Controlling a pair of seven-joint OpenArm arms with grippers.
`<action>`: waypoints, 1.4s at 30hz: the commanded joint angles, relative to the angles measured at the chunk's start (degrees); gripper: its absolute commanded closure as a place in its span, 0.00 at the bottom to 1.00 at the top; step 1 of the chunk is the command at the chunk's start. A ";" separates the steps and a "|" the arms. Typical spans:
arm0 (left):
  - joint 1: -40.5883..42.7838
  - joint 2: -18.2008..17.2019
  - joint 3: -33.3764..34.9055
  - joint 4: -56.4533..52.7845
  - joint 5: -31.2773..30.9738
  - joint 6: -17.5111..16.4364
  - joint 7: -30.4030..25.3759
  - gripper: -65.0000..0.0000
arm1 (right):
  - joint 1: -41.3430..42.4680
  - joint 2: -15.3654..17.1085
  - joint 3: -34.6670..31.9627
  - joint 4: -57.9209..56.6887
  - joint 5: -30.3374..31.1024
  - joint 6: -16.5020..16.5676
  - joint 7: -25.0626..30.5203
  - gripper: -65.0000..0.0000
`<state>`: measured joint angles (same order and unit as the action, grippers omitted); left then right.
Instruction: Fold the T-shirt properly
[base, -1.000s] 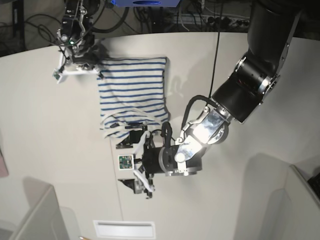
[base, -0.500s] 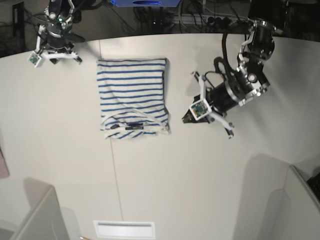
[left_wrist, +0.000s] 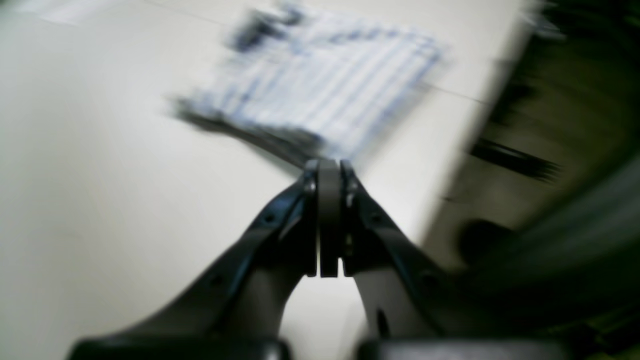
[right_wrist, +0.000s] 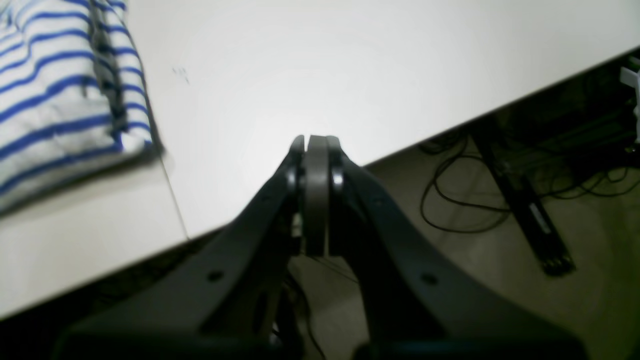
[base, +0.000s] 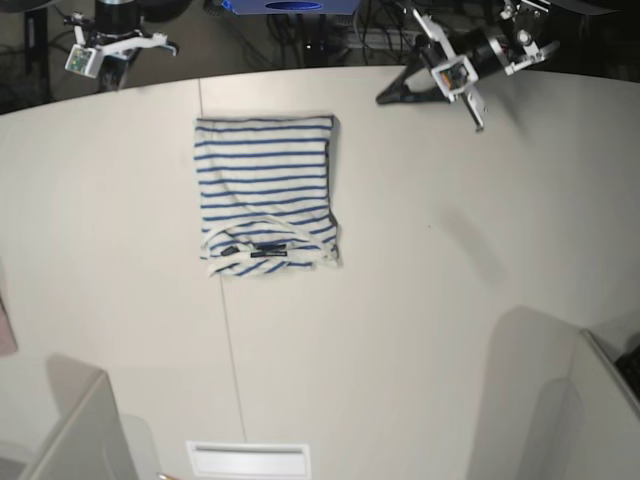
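— Which way does our T-shirt (base: 266, 194) run?

— It lies folded into one rectangle on the table (base: 420, 300), left of centre, long axis near to far, neck opening and dark label (base: 268, 250) at the near end.

— How many things do we count?

— One shirt, two grippers, both at the far edge. Our right gripper (right_wrist: 316, 150) is far left, our left gripper (left_wrist: 328, 172) far right, each with jaws pressed together on nothing, well apart from the cloth.
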<state>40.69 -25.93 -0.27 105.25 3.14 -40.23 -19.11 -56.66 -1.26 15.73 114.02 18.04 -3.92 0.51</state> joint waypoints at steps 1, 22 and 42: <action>2.52 -1.54 -0.74 0.64 -1.25 0.23 -2.82 1.00 | -2.11 -0.11 0.32 0.93 -0.06 -0.43 1.11 1.00; 5.16 3.38 10.25 -49.82 -1.33 4.58 -4.67 1.00 | 9.85 14.31 -15.68 -30.98 0.46 -0.08 -39.59 1.00; -25.17 13.23 14.38 -101.34 -1.33 17.15 -13.19 1.00 | 43.08 5.52 -45.48 -109.05 0.11 0.01 16.23 1.00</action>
<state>14.76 -11.73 14.00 4.21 2.00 -23.09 -31.48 -13.69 3.42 -29.87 4.97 18.02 -3.40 16.21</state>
